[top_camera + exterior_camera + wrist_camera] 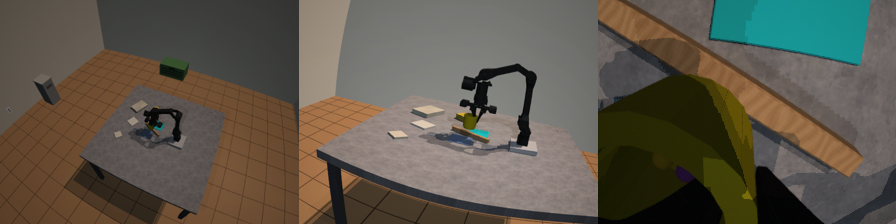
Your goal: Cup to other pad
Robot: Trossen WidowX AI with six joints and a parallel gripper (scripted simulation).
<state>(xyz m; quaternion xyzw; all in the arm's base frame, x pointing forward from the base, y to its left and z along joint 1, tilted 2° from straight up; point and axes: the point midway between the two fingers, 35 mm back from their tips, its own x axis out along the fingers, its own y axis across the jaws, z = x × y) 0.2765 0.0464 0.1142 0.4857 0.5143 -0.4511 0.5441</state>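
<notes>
The yellow cup (150, 127) (470, 122) (673, 102) hangs upright in the air, roughly above the wooden bar. My gripper (476, 117) is shut on the cup's wall, one finger inside and one outside. An orange marble (661, 160) and a purple marble (684, 173) show inside the cup; the rest of its inside is hidden. The blue pad (146, 134) (460, 139) lies on the near side of the bar, in the arm's shadow. The cyan pad (161, 127) (483, 133) (798, 30) lies on the bar's other side, with nothing seen standing on it.
A wooden bar (155, 131) (470, 134) (773, 110) lies between the two pads. A yellow block (459, 116) lies behind the cup. A large beige block (139, 106) (428, 111) and two smaller flat ones (133, 121) (397, 134) lie to the left.
</notes>
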